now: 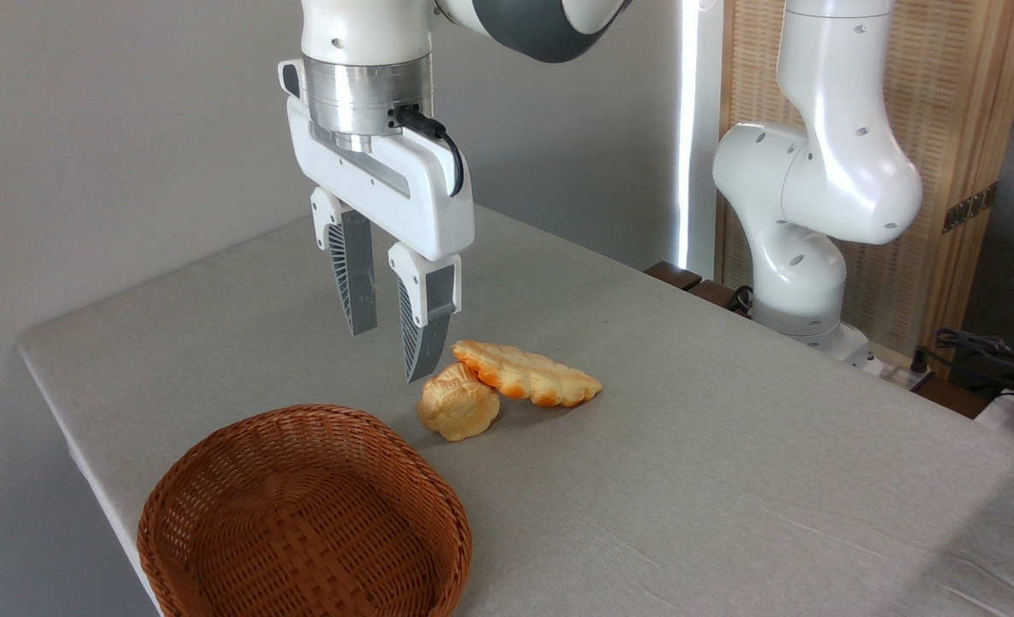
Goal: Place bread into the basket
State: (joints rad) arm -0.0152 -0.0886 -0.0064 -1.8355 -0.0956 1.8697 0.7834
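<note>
The bread (531, 374), a long flat braided loaf with orange-brown edges, lies on the table near the middle, its left end resting against a small round golden bun (458, 403). The reddish-brown woven basket (215, 480) sits at the front left with nothing in it. My gripper (388, 353) hangs above the table just left of the loaf's left end and above the bun. Its fingers are apart and hold nothing.
The grey cloth-covered table (729, 480) drops off at its left and far edges. The robot's white base (802, 257) stands at the back right, with cables (978, 347) beside it and a wooden slatted screen (961, 128) behind.
</note>
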